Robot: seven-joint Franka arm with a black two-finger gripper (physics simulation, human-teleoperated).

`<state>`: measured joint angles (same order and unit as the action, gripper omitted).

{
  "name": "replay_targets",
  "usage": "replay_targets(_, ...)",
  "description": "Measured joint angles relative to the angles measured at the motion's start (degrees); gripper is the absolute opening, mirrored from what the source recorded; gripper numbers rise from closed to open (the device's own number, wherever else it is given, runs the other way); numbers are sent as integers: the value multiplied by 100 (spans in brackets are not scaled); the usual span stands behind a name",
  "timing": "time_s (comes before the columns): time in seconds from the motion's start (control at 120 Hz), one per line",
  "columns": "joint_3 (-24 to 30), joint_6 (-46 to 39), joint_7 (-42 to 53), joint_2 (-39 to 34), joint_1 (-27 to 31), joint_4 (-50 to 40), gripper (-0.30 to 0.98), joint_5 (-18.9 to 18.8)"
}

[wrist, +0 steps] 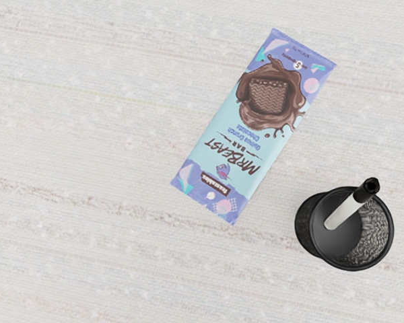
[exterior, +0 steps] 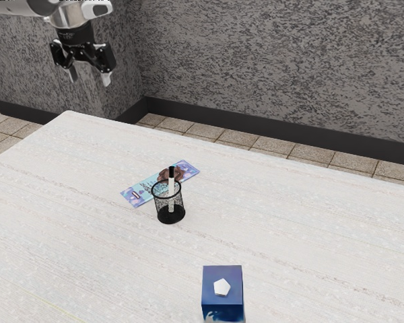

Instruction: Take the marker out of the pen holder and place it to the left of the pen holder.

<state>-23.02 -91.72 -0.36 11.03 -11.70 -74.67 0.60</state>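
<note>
Standing in the pen holder (exterior: 165, 217), the marker (exterior: 172, 182) is below the hand (exterior: 89, 78).

Below the gripper (exterior: 90, 79) spreads a pale, whitish table (exterior: 67, 235), its surface streaked with fine lines and faint brownish bands, under soft, even light. Behind the gripper in the exterior view stands a jutting block of wall (exterior: 20, 60), mottled in gray and near-black, and beyond it, toward the exterior view's right, a long wall (exterior: 276, 60) carries the same rough pattern. A dark baseboard (exterior: 276, 129) runs along the foot of both, above a floor (exterior: 256, 142) of square beige tiles past the table's far edge.
</note>
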Motion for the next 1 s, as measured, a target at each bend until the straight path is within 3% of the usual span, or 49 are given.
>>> replay_targets(0.242,92,40,-19,217,226,188,66,379)
replay_targets(0.483,649,-1786,-24,2373,220,471,66,582)
replay_targets(0.567,860,-2267,-21,2718,225,690,66,621)
replay_targets(0.775,897,-2594,-31,2694,207,696,66,853)
replay_targets(1.0,878,-2804,1,1738,137,-971,66,892)
